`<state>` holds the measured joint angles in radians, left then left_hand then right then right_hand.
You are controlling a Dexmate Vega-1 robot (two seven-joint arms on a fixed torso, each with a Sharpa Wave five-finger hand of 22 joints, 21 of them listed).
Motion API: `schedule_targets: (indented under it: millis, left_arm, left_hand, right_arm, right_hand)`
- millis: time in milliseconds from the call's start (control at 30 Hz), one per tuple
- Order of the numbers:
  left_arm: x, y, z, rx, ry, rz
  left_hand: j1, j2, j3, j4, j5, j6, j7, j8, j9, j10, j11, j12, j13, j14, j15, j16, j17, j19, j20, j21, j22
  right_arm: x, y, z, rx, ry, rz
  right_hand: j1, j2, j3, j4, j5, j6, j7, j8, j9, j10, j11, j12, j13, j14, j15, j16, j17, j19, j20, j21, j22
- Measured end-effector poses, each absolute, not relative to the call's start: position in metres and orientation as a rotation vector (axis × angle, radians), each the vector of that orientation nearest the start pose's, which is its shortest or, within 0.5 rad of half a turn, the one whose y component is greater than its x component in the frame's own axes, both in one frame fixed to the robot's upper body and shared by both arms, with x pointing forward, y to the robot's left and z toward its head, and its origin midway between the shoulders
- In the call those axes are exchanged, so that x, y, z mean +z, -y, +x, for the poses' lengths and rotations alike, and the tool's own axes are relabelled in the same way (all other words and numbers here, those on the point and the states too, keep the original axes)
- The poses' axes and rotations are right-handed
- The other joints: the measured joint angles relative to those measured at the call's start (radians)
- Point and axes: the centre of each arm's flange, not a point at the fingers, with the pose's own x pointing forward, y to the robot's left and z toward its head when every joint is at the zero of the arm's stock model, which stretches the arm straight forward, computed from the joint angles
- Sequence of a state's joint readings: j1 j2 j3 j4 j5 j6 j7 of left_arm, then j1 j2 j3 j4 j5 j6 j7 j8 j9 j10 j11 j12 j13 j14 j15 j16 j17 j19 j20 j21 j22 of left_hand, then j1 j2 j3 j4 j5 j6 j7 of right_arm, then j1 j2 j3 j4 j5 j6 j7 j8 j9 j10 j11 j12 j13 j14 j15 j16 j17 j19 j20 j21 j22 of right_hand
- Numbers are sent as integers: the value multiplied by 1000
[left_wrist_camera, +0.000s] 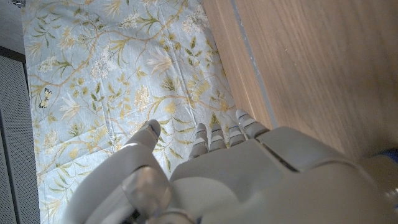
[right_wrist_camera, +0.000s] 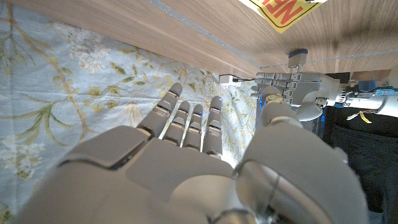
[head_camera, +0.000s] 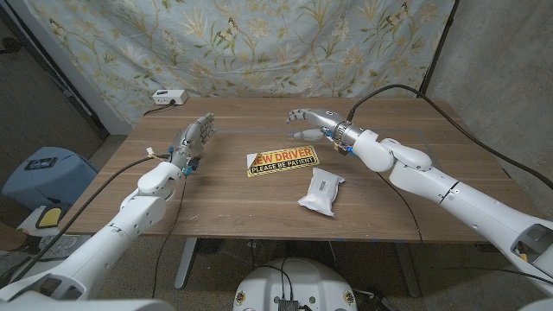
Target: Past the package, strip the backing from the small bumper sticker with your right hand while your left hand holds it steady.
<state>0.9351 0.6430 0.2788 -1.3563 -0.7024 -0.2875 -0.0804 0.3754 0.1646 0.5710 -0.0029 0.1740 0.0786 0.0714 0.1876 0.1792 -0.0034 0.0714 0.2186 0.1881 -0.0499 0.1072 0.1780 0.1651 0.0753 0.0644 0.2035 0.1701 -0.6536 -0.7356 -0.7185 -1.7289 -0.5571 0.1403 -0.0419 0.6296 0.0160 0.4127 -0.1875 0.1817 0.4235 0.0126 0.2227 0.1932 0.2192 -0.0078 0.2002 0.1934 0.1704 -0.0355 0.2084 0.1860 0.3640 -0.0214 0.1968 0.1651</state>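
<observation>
A wooden table (head_camera: 216,199) is standing in front of a floral backdrop (head_camera: 259,43). A yellow bumper sticker (head_camera: 282,161) reading "NEW DRIVER, PLEASE BE PATIENT" is lying flat near the table's middle. A white package (head_camera: 320,191) is sitting just nearer than it and slightly to the right, close beside it without clearly touching.

The left hand (head_camera: 194,138) is hovering to the sticker's left, well apart from it, fingers spread and holding nothing. The right hand (head_camera: 311,123) is hanging just beyond the right half of the sticker's far edge, fingers loosely apart and also holding nothing.

Neither hand is touching the sticker now, but the peel has been started at the far left corner. The main risk is that the sticker is lying flat, with only a small raised corner to catch; fingertips may slide over it or push it across the table toward the package. If the left hand is pressing too lightly, the sticker may lift whole with its backing. A reaching arm could also knock the package.

A white device (head_camera: 168,98) is resting at the far left edge.
</observation>
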Motion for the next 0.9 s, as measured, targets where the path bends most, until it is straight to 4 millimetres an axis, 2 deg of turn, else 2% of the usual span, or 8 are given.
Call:
schedule_targets:
  millis: [400, 700, 900]
  left_arm:
    - [-33, -365, 628, -161, 588, 14]
    - [-31, -366, 629, -165, 593, 13]
    - [-31, -364, 631, -168, 593, 10]
  left_hand:
    - [0, 0, 0, 0, 0, 5, -5, 0, 0, 0, 0, 0, 0, 4, -4, 0, 0, 0, 0, 0, 0]
    - [0, 0, 0, 0, 0, 5, -5, 0, 0, 0, 0, 0, 0, 5, -6, 0, 0, 0, 0, 0, 0]
    - [0, 0, 2, -2, 0, 5, -5, 0, 0, 0, 0, 0, 0, 5, -6, 0, 0, 0, 0, 0, 0]
  right_arm:
    - [32, 116, 573, 250, 1059, -1510]
    - [28, 104, 581, 260, 1091, -1554]
    - [25, 99, 584, 268, 1118, -1569]
  right_hand:
    - [26, -18, 4, 4, 4, 29, -11, 4, 5, 12, -2, 0, 0, 10, -2, 0, 0, 5, -5, 0, 0]
    - [51, -30, 4, 4, 4, 61, -25, 14, 5, 12, -2, 0, 0, 12, -2, 0, 0, 11, -11, 0, 0]
    - [67, -33, 4, 4, 10, 73, -29, 15, 5, 22, -11, 0, 0, 21, -5, 0, 0, 15, -15, 0, 0]
